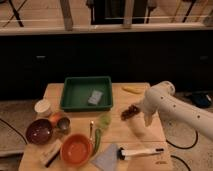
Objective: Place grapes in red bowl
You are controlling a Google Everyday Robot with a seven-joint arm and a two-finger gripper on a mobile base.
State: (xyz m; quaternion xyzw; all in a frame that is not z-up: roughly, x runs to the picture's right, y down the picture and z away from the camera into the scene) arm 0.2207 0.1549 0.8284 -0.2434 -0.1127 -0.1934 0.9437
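The grapes, a small dark reddish-purple bunch, are at the right middle of the wooden table, just left of the end of my white arm. My gripper is at that arm's end, right against the bunch; I cannot tell whether it holds the bunch. A dark red bowl stands at the front left. An orange bowl stands beside it, nearer the front. Both bowls are far to the left of the gripper.
A green tray with a small grey packet is at the back. A yellow banana-like piece lies behind the grapes. Also on the table are a white cup, a can, a green item, a brush and a cloth.
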